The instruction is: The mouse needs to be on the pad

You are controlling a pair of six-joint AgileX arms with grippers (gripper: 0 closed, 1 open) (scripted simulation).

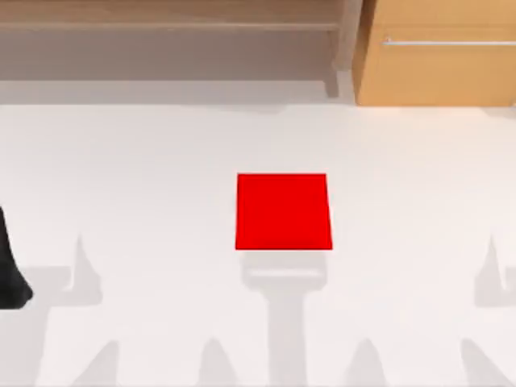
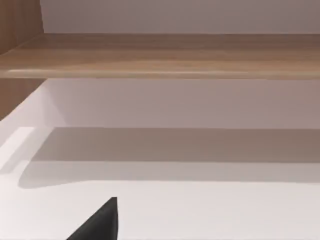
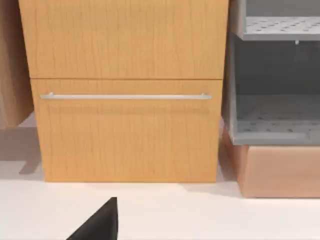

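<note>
- The pad [image 1: 283,211] lies flat near the middle of the white table [image 1: 145,177], a plain red square, squared to the table's edges and with nothing resting on it.
- At the table's left edge in the top view we see a dark shape [image 1: 10,274] low on that side; we cannot tell whether it is part of our left arm or something else.
- In the left wrist view a black fingertip [image 2: 100,222] of our left gripper pokes in above the bare table; it touches nothing we can see, and we cannot tell how far the gripper is parted.
- In the right wrist view a black fingertip [image 3: 100,222] of our right gripper shows over the table's far edge, holding nothing visible; its opening we cannot tell either.
- Beyond the table's far edge stands a wooden cabinet [image 3: 125,90] with a silver bar handle [image 3: 125,96] across a drawer front.
- Beside it a grey shelf unit [image 3: 275,75] sits on a wooden base; its visible shelves hold nothing.
- A long wooden shelf [image 2: 165,55] runs behind the table's far left side.
</note>
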